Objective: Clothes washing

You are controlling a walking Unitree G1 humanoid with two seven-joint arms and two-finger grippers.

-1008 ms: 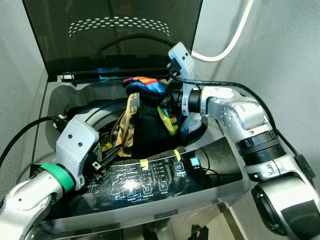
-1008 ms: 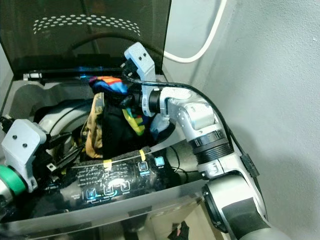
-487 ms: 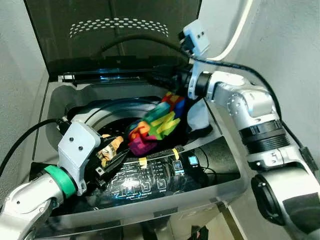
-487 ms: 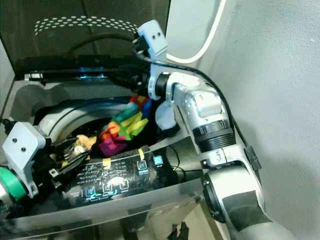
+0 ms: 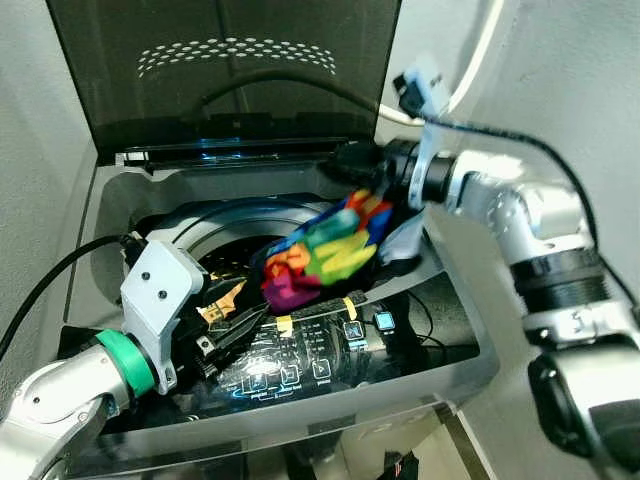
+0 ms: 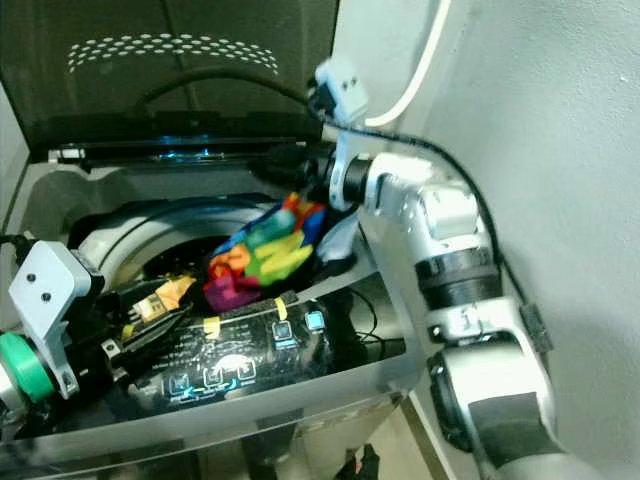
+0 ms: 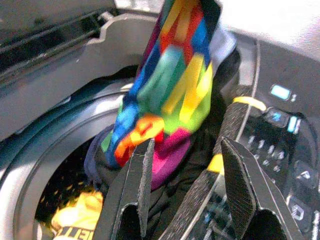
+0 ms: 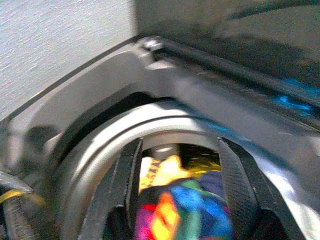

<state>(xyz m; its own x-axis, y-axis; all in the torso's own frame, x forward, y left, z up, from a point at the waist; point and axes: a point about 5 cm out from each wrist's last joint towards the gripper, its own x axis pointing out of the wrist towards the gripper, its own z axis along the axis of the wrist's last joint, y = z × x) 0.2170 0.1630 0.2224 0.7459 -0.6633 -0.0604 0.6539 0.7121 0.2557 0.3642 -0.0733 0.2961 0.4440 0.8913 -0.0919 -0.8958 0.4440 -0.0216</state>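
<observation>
Multicoloured garment (image 5: 325, 250) lay draped over the right rim of the washing machine (image 5: 110, 200) drum, part-loaded and likely needing pushing in; left gripper (image 7: 185, 195) near, jaws open and empty; right gripper (image 8: 180, 185) far-right, jaws open, holding nothing.

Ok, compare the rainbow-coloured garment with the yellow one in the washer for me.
The rainbow-coloured garment shows blocks of red, green, yellow and blue; the yellow garment is plain yellow with dark markings. The rainbow-coloured garment is draped over the drum opening's front-right edge; the yellow garment lies lower, inside the drum. The rainbow-coloured garment shows far more of itself. Both are crumpled cloth at the washer's opening.
</observation>
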